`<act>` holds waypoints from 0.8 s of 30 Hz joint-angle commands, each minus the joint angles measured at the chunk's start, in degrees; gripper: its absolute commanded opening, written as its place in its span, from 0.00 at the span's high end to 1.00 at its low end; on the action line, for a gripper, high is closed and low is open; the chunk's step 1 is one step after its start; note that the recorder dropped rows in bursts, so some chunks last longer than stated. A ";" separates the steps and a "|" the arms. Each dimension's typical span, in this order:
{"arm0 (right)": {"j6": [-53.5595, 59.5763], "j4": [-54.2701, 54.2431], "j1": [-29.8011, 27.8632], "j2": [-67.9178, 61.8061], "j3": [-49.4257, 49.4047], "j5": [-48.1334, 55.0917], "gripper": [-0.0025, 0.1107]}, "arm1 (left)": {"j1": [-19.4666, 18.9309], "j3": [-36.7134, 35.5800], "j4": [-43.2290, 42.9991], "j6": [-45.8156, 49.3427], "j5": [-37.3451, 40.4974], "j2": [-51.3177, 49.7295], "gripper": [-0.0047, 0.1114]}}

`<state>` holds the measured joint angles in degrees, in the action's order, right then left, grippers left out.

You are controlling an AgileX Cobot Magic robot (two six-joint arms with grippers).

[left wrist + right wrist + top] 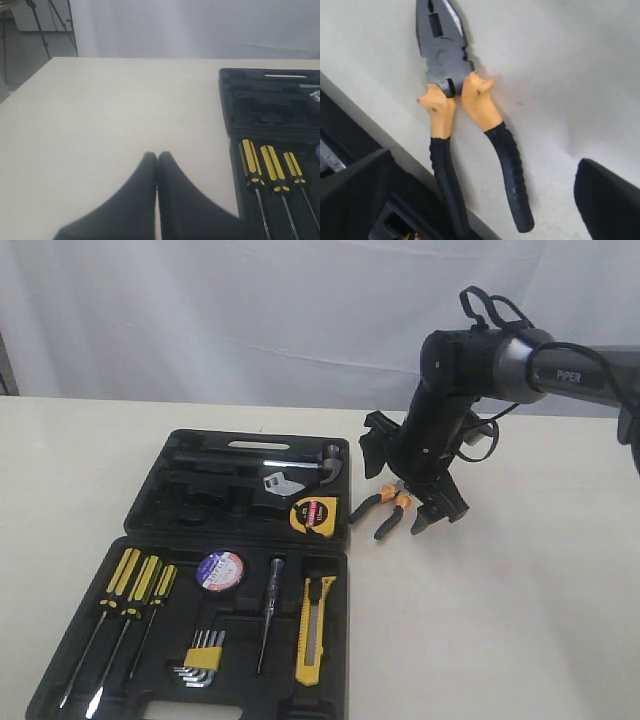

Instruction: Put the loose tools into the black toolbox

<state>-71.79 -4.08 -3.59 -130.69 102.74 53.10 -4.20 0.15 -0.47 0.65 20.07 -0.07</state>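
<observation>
Right gripper [408,483] above the pliers [476,100]
Fingers [607,200] spread wide, empty; pliers lie on the tabletop [520,620] just right of the black toolbox [190,465]. Left gripper's [157,156] fingers are pressed together, empty.

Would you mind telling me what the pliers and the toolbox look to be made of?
Pliers: dark grey metal head, dull with a bright glint along one edge; handles likely rubbery plastic, orange and ribbed black.
Toolbox: probably moulded black plastic, matte, with shaped recesses.
</observation>
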 commanded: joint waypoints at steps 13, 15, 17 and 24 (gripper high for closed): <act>-1.00 -0.35 -0.28 -3.43 2.18 -0.72 0.17 | 0.27 -0.15 0.47 -0.24 -0.45 0.07 0.96; -1.30 -0.35 -0.28 -4.97 5.25 2.98 0.17 | 0.27 -0.15 0.47 -0.24 -0.45 0.07 0.96; -2.81 -0.35 -0.28 -5.89 6.74 6.21 0.17 | 0.27 -0.15 0.47 -0.24 -0.45 0.07 0.96; -5.42 -0.35 -0.28 -7.17 7.13 8.82 0.17 | 0.27 -0.15 0.47 -0.24 -0.45 0.07 0.96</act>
<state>-76.49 -4.69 -3.59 -137.25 109.80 61.51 -4.20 0.15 -0.47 0.65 20.07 -0.07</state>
